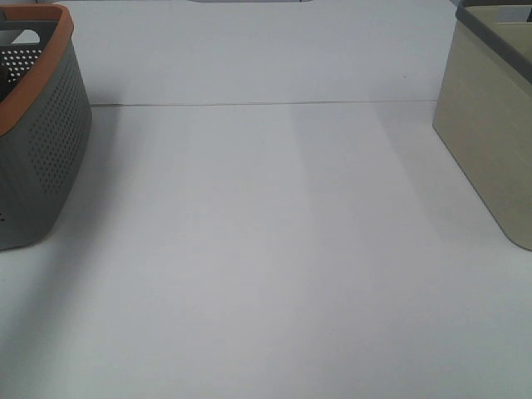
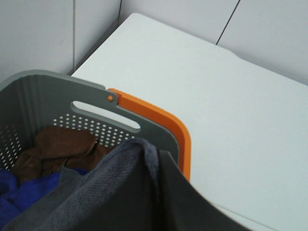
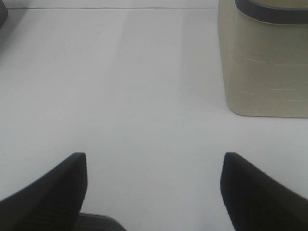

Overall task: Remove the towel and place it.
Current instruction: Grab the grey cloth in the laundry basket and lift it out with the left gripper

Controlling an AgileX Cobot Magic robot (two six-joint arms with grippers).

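Although the high camera shows little of the inside of the grey basket (image 1: 50, 150) at the left, the left wrist view looks straight into it. The towel (image 2: 110, 187) rises out of the basket toward the camera, above a brown cloth (image 2: 62, 147) and a blue cloth (image 2: 24, 187). It lies against one dark finger (image 2: 192, 207) of the left gripper (image 2: 154, 163). This pincer is closed on it.

I judge that lifting the towel out is the step in hand. The towel may drag the brown cloth with it, or its hem may catch on the orange rim (image 2: 178, 139) and tilt the basket. A thin pinch would let it slip back.

In the middle is the white table (image 1: 274, 249). To the right, the right gripper (image 3: 154, 187) hovers over it, jaws wide with nothing between, near the beige basket (image 1: 490, 141).
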